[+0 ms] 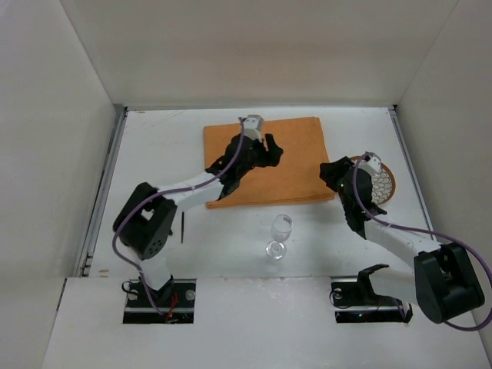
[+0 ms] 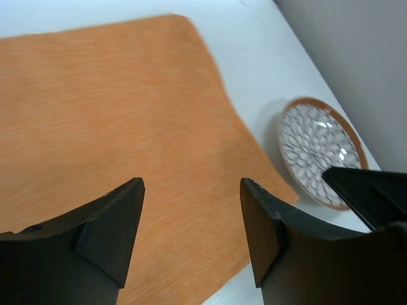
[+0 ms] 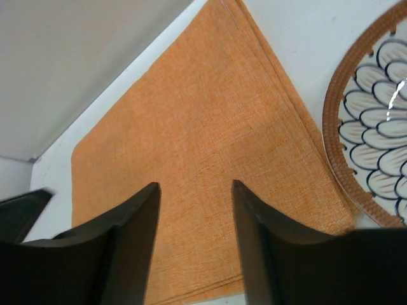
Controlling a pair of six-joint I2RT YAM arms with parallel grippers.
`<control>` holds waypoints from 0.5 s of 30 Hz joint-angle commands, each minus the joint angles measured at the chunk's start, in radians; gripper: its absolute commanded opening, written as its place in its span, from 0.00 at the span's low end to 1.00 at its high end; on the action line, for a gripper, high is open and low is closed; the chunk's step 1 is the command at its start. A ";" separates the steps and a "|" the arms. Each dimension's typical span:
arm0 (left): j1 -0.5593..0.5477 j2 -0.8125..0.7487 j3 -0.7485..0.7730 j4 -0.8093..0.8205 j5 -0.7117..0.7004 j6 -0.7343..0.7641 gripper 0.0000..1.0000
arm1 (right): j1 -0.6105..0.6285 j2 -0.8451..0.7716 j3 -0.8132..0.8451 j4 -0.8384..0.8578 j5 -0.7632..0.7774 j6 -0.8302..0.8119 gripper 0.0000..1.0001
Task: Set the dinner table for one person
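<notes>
The orange placemat [image 1: 300, 157] lies flat on the dinner table [image 1: 154, 154], likely as the base of the setting, with the patterned plate [image 1: 387, 184] just beside its right edge and a wine glass [image 1: 281, 233] upright just off its near edge. The left gripper [image 2: 191, 182] hangs over the placemat's middle, fingers apart and empty; the right gripper [image 3: 194, 185], also spread and empty, hovers over the placemat's right edge next to the plate, probably to take its rim. Bare tabletop left of the placemat gives room, but a low sweep past its near edge could tip the glass
</notes>
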 commanded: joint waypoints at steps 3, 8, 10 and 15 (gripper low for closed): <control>0.096 -0.192 -0.251 -0.067 -0.219 -0.148 0.56 | 0.010 0.058 0.052 0.001 -0.018 -0.004 0.27; 0.095 -0.370 -0.487 -0.149 -0.321 -0.276 0.18 | 0.030 0.083 0.077 -0.047 -0.009 -0.003 0.07; 0.069 -0.436 -0.547 -0.199 -0.354 -0.311 0.07 | 0.033 0.084 0.077 -0.074 0.008 0.017 0.00; 0.033 -0.514 -0.624 -0.302 -0.417 -0.347 0.23 | 0.047 0.050 0.014 -0.180 0.020 0.131 0.13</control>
